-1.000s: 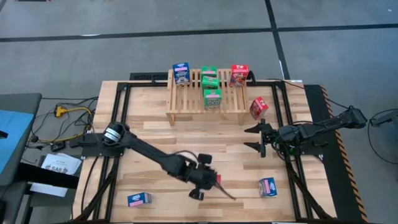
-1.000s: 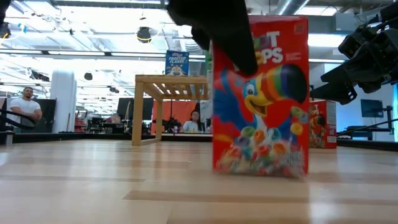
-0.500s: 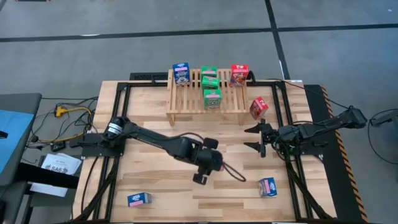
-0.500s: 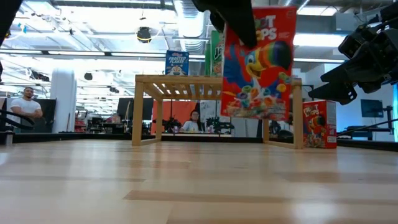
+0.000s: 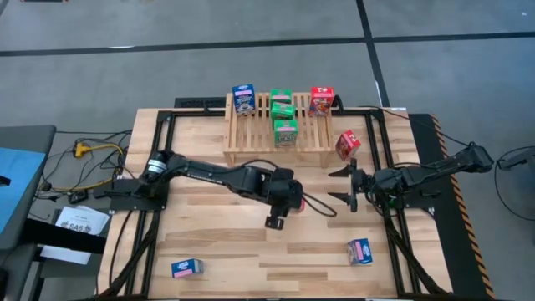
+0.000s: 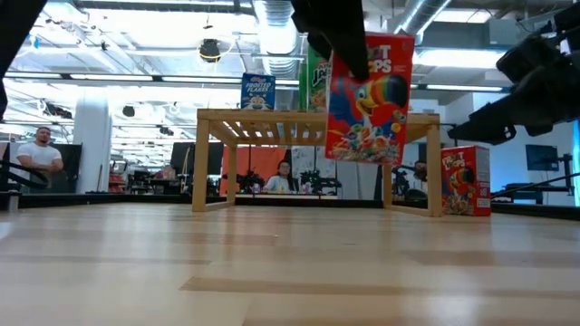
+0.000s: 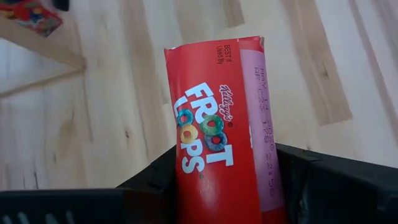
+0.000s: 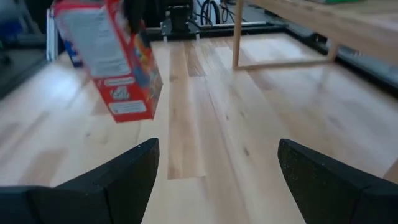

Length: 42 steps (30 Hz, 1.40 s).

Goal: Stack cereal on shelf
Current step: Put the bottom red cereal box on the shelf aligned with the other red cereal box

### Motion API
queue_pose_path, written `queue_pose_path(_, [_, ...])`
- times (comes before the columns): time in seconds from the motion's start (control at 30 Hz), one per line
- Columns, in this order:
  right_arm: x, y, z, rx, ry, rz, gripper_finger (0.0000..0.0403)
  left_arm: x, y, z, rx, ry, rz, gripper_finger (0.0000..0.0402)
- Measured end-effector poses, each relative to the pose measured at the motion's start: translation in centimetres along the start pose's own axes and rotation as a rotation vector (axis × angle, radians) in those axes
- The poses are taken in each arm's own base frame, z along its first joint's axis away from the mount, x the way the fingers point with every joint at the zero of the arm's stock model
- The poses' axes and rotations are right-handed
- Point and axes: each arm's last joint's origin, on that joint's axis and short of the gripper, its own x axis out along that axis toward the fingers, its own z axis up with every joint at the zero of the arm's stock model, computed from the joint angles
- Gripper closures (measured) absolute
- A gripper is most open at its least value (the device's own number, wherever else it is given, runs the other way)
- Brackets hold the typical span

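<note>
A red box is pinched upright by the left fingers, clear of the worktop; the shelf lies toward the far edge. The right fingers are spread.

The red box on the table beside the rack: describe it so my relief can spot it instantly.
Find the wooden rack at the table's far edge. Just off its right end, on the tabletop, stands a red cereal box, ahead of the open right gripper. Unlike the other red boxes, it is neither on the slats nor gripped.
</note>
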Motion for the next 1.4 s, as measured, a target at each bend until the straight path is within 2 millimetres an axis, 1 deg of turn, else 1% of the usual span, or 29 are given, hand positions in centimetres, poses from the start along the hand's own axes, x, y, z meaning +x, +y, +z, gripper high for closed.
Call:
queue_pose_path(0.1, [0.0, 0.0, 0.0, -0.065, -0.001, -0.004, 0.0049, 0.1, 0.6, 0.0, -0.029, -0.002, 0.007, 0.0255])
queue_pose_path(0.2, [0.0, -0.1, 0.0, -0.06, -0.001, -0.013, 0.0049, 0.2, 1.0, 0.2, -0.054, -0.034, -0.009, 0.0255])
queue_pose_path(0.33, [0.0, -0.1, 0.1, 0.14, -0.01, -0.013, 0.0049, 0.2, 1.1, 0.5, -0.065, -0.07, -0.053, 0.0255])
queue_pose_path(0.4, [0.0, -0.1, 0.2, 0.215, -0.023, -0.01, 0.0049, 0.2, 1.2, 0.6, -0.067, -0.074, -0.046, 0.0255])
queue_pose_path(0.67, [0.1, -0.2, 0.6, 0.323, -0.059, -0.009, 0.0049, 0.2, 1.6, 0.8, -0.116, -0.1, -0.036, 0.0255])
queue_pose_path(0.73, [0.0, -0.2, 1.0, 0.363, -0.099, 0.002, 0.0049, 0.2, 1.7, 1.0, -0.123, -0.124, -0.033, 0.0255])
queue_pose_path(0.8, [-0.1, -0.1, 1.8, 0.378, -0.168, 0.025, 0.0049, 0.2, 1.9, 1.1, -0.133, -0.141, -0.031, 0.0255])
queue_pose_path(0.83, [-0.2, 0.0, 2.3, 0.357, -0.182, 0.033, 0.0049, 0.3, 2.1, 1.2, -0.139, -0.151, -0.028, 0.0255])
queue_pose_path(1.0, [-1.2, 0.7, 5.9, 0.19, -0.306, 0.102, 0.0049, 0.4, 3.6, 1.3, -0.169, -0.184, -0.001, 0.0255])
queue_pose_path(1.13, [-1.6, 1.1, 7.6, 0.064, -0.329, 0.123, 0.0049, 0.5, 4.6, 1.2, -0.187, -0.192, 0.014, 0.0255])
queue_pose_path(1.27, [-1.3, 1.4, 8.5, 0.0, -0.319, 0.118, 0.0049, 0.6, 5.2, 1.3, -0.197, -0.21, 0.024, 0.0255])
queue_pose_path(1.4, [-0.5, 1.7, 8.6, -0.031, -0.266, 0.109, 0.0049, 0.5, 5.4, 1.7, -0.175, -0.257, 0.036, 0.0255])
